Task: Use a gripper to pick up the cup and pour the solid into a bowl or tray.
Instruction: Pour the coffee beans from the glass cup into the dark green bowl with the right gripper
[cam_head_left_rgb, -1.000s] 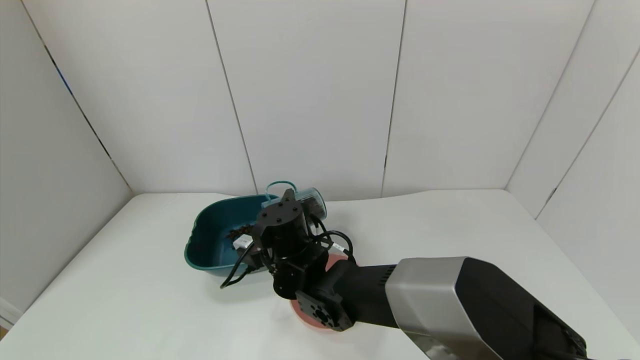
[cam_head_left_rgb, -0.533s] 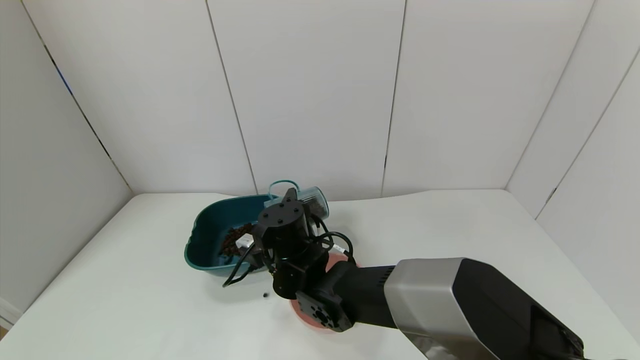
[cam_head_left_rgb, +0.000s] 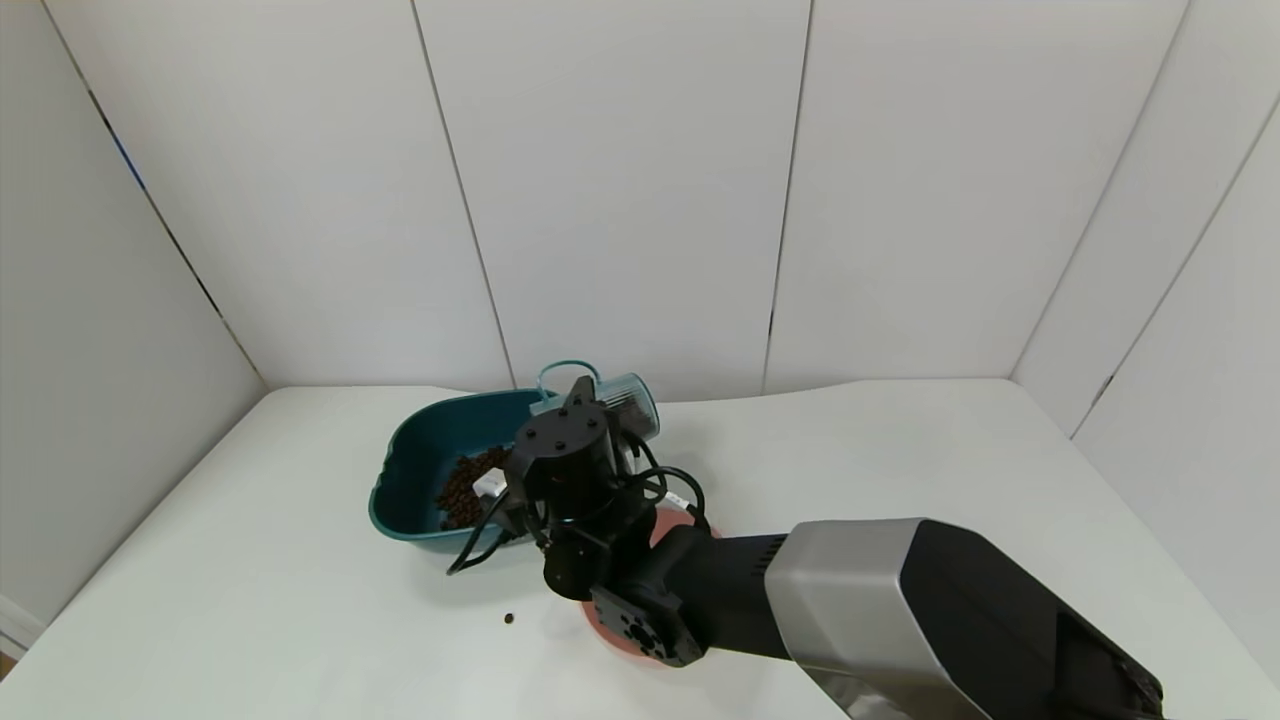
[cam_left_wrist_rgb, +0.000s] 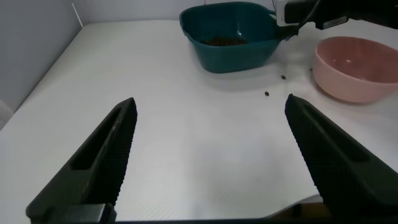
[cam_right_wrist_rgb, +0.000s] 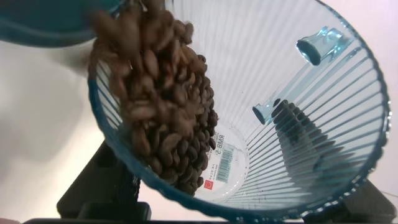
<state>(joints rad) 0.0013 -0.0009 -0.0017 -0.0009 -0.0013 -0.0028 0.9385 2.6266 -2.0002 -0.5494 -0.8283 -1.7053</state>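
My right gripper (cam_head_left_rgb: 597, 418) is shut on the ribbed blue-grey cup (cam_head_left_rgb: 630, 404) and holds it tipped on its side over the right rim of the dark teal basin (cam_head_left_rgb: 398, 462). Brown beans (cam_head_left_rgb: 463, 490) lie in a heap in the basin. In the right wrist view the beans (cam_right_wrist_rgb: 158, 112) slide along the low side of the cup (cam_right_wrist_rgb: 298, 81) toward its mouth, and a dark finger (cam_right_wrist_rgb: 305, 140) shows through the wall. My left gripper (cam_left_wrist_rgb: 211, 149) is open and empty above the table, in front of the basin (cam_left_wrist_rgb: 230, 46).
A round pink bowl (cam_left_wrist_rgb: 354, 68) stands right of the basin, mostly hidden under my right arm in the head view (cam_head_left_rgb: 603, 630). A loose bean (cam_head_left_rgb: 509, 619) lies on the white table; two loose beans (cam_left_wrist_rgb: 267, 94) show in the left wrist view. White walls enclose the table.
The heap of beans in the basin has grown. A loose bean has landed on the table and moved toward the front. The cup has tipped slightly further.
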